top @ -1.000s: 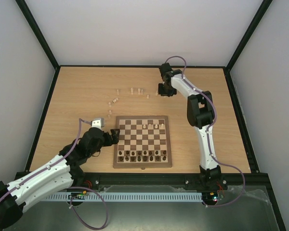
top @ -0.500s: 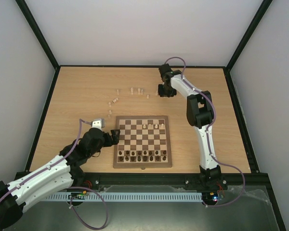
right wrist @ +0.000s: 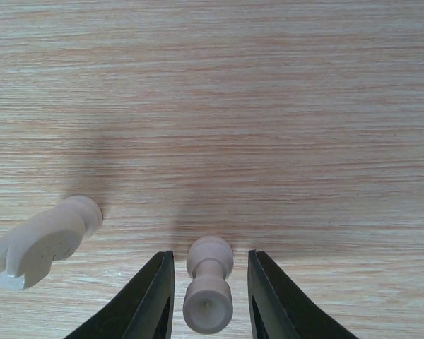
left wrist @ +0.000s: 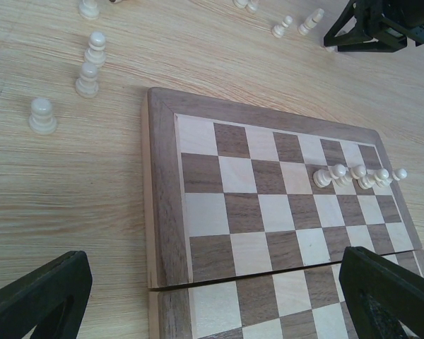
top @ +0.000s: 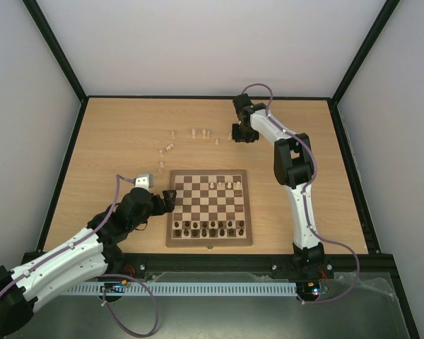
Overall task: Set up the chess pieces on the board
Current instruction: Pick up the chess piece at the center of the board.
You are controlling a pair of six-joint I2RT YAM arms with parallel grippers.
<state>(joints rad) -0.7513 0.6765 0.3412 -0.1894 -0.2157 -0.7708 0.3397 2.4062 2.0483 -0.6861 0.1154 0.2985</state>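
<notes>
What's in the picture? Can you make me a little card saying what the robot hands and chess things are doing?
Board: flat on the table
Dark pieces: lined up along the board's near side
Pale pieces on board: a few, in one row
Loose pale pieces: on the table beyond the board
Left gripper: open, at the board's left edge
Right gripper: open around a pale pawn, not squeezing it

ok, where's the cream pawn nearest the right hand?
Right wrist view: the small pale cream wooden pawn stands upright on the tabletop between the right hand's open fingers, a larger cream piece standing to its left.
</notes>
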